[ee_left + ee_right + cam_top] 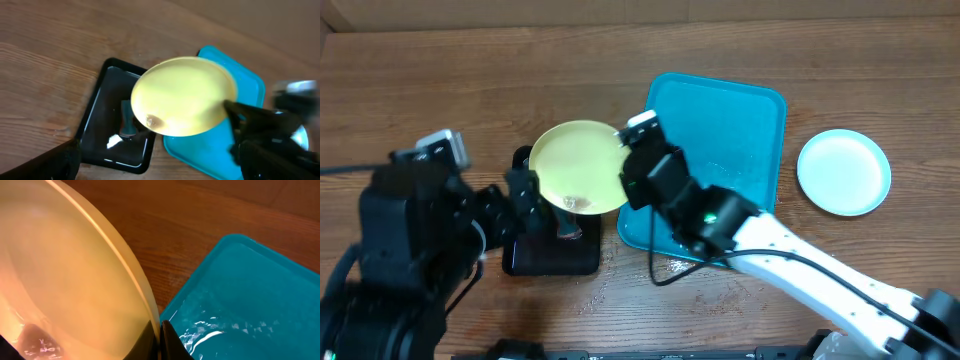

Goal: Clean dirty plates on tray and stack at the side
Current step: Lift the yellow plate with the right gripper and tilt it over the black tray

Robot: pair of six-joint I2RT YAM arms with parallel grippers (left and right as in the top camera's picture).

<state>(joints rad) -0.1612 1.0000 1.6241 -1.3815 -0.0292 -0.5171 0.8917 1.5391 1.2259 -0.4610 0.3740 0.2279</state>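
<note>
i find no words, labels, brands or numbers to read anywhere: the yellow plate [575, 160], the turquoise tray [740, 120], the black tray [545, 262] and the pale plate [843, 172] at right all look unmarked.

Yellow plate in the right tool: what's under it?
The small black tray with a grey item inside, plus the turquoise tray's corner. The plate hides part of each.
</note>
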